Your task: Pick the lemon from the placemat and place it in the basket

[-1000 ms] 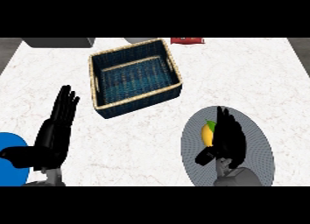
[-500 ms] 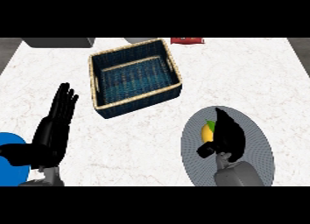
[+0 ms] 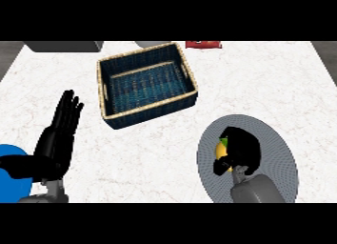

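The lemon [image 3: 222, 149] is found on the grey round placemat [image 3: 278, 159], at the near right of the tabletop [image 3: 270, 81]. It is largely covered by the right hand [image 3: 243, 147], whose fingers are curled round it, so that only a yellow sliver (with a touch of green above it) is left showing on the hand's left side. Whether the fruit has been lifted clear of the mat cannot be told from this steep view. The left hand [image 3: 53, 143] is held open with straight fingers at the near left, resting beside a blue round object [image 3: 1, 183]. The basket [image 3: 152, 110] stands well apart from the placemat, farther back and to the left, and nothing is seen inside it.

The grasp is judged to be made and the carry yet to be done. Several risks may be expected from here. A round, smooth fruit could be squeezed out sideways if the fingers are closed off-centre. The placemat could be dragged along if the lift is begun too low. The basket's near wall could be struck, or the basket pushed, if the hand is carried across without enough height. A release made before the rim is passed would leave the lemon rolling on the tabletop.
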Robot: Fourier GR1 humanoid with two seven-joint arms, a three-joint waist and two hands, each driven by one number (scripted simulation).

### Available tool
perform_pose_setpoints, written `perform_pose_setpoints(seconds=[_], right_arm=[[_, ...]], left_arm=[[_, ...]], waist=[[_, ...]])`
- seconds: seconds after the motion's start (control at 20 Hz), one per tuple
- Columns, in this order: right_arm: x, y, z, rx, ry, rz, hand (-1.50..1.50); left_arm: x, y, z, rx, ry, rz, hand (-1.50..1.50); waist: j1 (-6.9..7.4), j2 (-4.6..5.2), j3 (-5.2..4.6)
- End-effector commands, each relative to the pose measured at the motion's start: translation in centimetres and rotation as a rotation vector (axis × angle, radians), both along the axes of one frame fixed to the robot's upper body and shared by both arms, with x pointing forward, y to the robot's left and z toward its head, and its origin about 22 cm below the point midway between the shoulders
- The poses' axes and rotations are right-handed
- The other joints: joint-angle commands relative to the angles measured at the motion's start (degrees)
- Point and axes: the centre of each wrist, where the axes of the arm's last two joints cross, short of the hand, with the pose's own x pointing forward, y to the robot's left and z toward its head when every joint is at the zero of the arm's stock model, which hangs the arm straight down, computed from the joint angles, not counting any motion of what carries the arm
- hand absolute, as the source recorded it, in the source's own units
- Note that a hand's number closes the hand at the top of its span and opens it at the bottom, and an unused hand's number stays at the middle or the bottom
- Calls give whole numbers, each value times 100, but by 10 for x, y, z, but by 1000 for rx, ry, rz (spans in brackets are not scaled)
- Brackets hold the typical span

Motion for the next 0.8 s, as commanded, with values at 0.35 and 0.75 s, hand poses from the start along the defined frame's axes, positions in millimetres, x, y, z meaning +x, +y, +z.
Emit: perform_pose_setpoints(seconds=[0.35,0.75], right_arm=[[-27,90,4,-67,-53,411,150],[-42,150,36,-87,-239,736,150]], left_arm=[[8,-17,2,-6,-7,-63,0],[16,-47,7,-10,-26,-172,0]], waist=[[425,79,23],[1035,159,25]])
